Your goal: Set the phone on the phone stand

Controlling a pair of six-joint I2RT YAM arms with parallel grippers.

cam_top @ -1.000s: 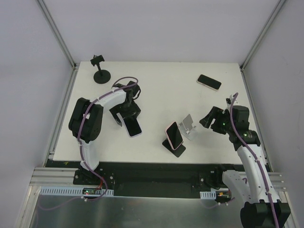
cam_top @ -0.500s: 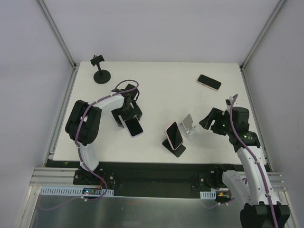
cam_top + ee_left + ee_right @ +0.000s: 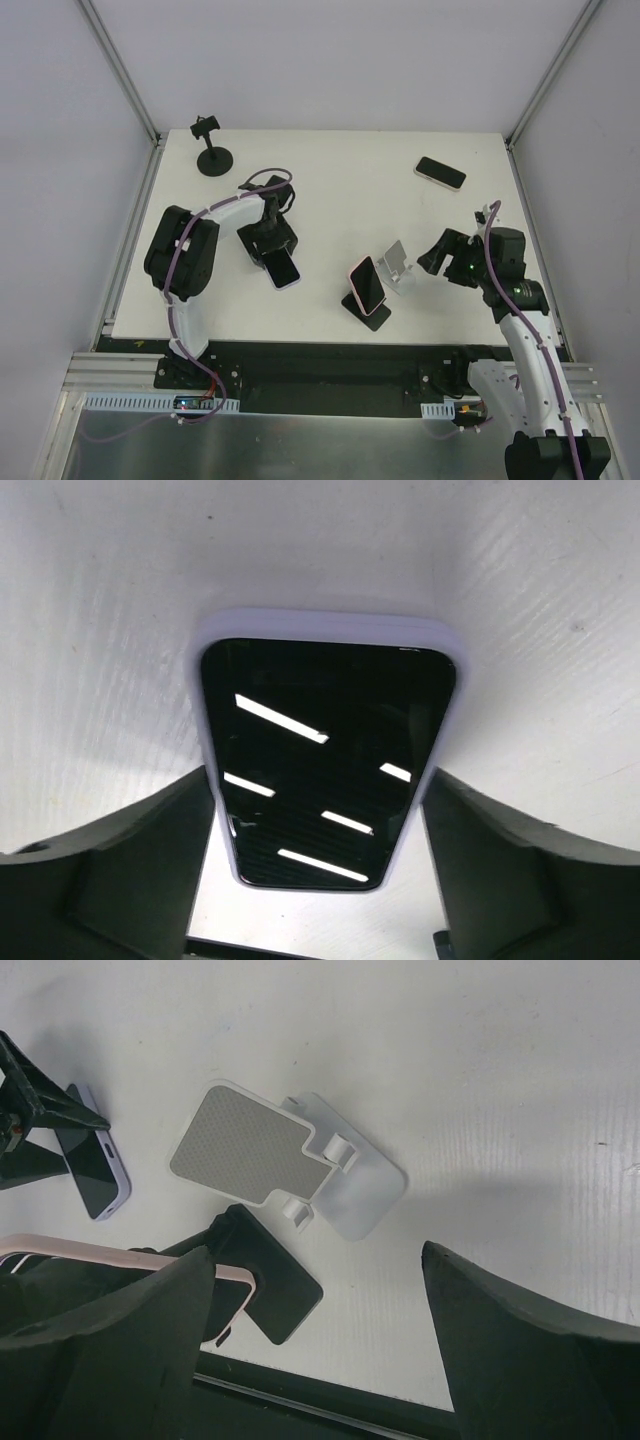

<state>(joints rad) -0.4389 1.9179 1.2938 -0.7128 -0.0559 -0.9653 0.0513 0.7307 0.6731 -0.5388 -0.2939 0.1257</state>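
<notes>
Left of centre, the left gripper (image 3: 315,830) seems to be setting up the grasp. Its jaws are closing, straddling the phone (image 3: 325,750), which is lying flat, screen up, fingers just beside its long edges. Next move is calling for lifting and carrying right to the white stand (image 3: 260,1155). The right gripper (image 3: 432,256) is hovering open and empty near it.

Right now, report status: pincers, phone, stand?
Left pincer straddles lavender phone on table, grip unclear. Right pincer open, empty. White stand vacant; occupied black stand between.
</notes>
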